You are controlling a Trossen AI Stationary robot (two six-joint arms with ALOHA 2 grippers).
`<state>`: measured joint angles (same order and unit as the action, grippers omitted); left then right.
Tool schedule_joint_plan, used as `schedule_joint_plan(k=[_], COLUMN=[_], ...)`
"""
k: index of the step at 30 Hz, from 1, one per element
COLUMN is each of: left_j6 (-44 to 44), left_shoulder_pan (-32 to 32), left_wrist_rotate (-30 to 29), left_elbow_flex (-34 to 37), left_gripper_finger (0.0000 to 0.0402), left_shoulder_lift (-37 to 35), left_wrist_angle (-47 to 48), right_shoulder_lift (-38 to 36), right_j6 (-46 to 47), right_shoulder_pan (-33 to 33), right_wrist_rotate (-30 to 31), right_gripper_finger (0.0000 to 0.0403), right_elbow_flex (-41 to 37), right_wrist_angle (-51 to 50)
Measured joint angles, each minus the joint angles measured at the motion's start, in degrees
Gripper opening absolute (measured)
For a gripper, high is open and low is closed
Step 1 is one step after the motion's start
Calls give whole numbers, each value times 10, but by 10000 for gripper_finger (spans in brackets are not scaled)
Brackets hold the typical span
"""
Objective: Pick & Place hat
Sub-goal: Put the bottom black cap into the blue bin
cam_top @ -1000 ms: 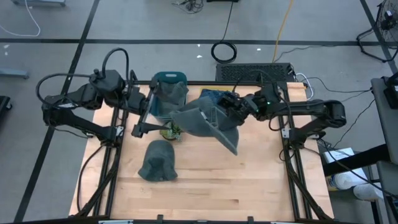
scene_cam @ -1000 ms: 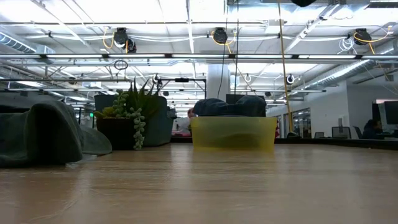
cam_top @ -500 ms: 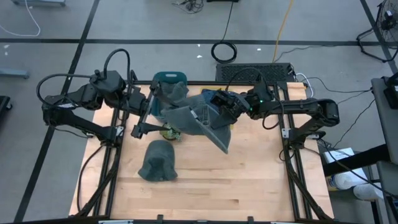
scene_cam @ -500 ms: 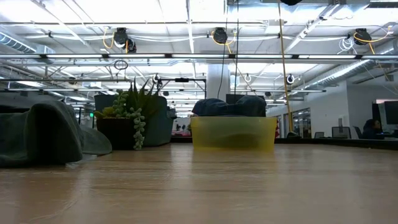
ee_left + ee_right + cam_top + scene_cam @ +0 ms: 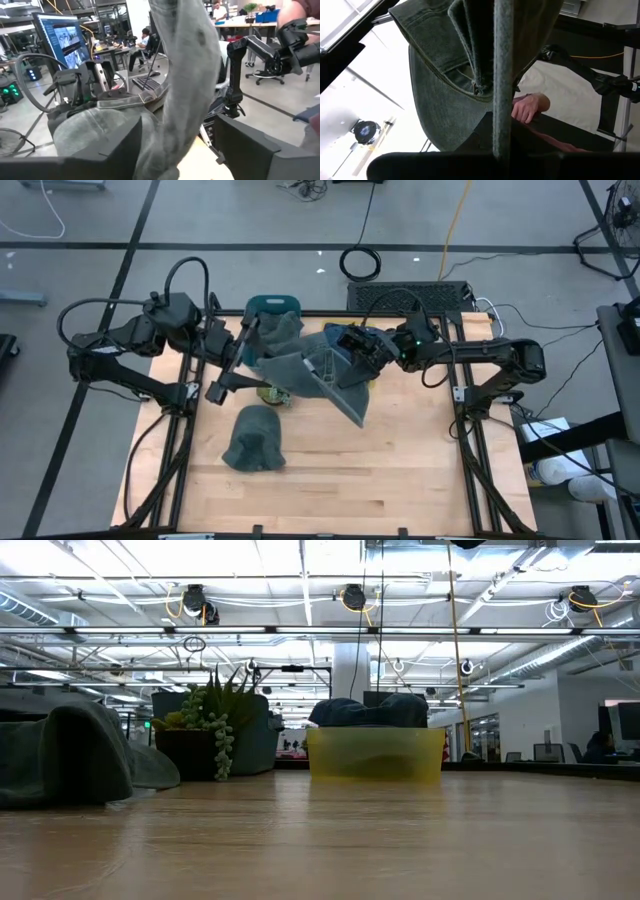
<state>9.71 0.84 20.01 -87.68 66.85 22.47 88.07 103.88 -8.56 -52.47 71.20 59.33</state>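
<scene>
We see the right gripper [image 5: 338, 356] raised above the back part of the table, a little past its middle toward 12 o'clock. Its fingers are closed on a grey hat [image 5: 318, 376], which hangs spread out under it, with the brim pointing down toward 5 o'clock. In the right wrist view the fabric of this hat [image 5: 470, 65] fills the space in front of the fingers, and one edge of it runs straight between them.

The left gripper [image 5: 216, 391] is at 9 o'clock from the hanging hat, high above the small plant [image 5: 276, 391]. Its fingers are more than half open. In the left wrist view the grey cloth [image 5: 185, 85] hangs just before this gripper.

A second grey hat [image 5: 255, 437] lies on the wooden table [image 5: 400, 470] at 7 o'clock from the held one, well apart from both grippers. A teal bin [image 5: 272, 315] stands at the back edge, at 11 o'clock. In the low view a yellow tub [image 5: 376, 755] holds dark cloth.

In the right wrist view a person's hand [image 5: 529, 107] shows in the room behind.
</scene>
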Motion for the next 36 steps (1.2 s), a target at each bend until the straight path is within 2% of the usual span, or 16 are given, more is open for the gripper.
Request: schedule_joint_plan(k=[10, 17, 22, 26, 33, 36], left_j6=[1, -21, -13, -14, -55, -82], left_shoulder_pan=[-7, -19, -24, -30, -56, -69], left_wrist_rotate=[-11, 19, 59, 61, 71, 58], left_elbow_flex=[0, 0, 0, 0, 0, 0], left_gripper_finger=[143, 17, 12, 12, 12, 12], left_shoulder_lift=[-2, -6, -11, -28, -70, -81], left_wrist_angle=[-3, -13, -16, -30, -46, -41], right_shoulder_lift=[0, 0, 0, 0, -5, -7], right_j6=[0, -17, -40, -59, -91, -118], right_shoulder_pan=[0, -4, -16, -33, -58, -71], right_wrist_rotate=[-2, -1, 6, -5, -17, -18], right_gripper_finger=[0, 8, 28, 59, 148, 189], right_elbow_flex=[0, 0, 0, 0, 0, 0], right_wrist_angle=[0, -14, -45, -48, -43, -41])
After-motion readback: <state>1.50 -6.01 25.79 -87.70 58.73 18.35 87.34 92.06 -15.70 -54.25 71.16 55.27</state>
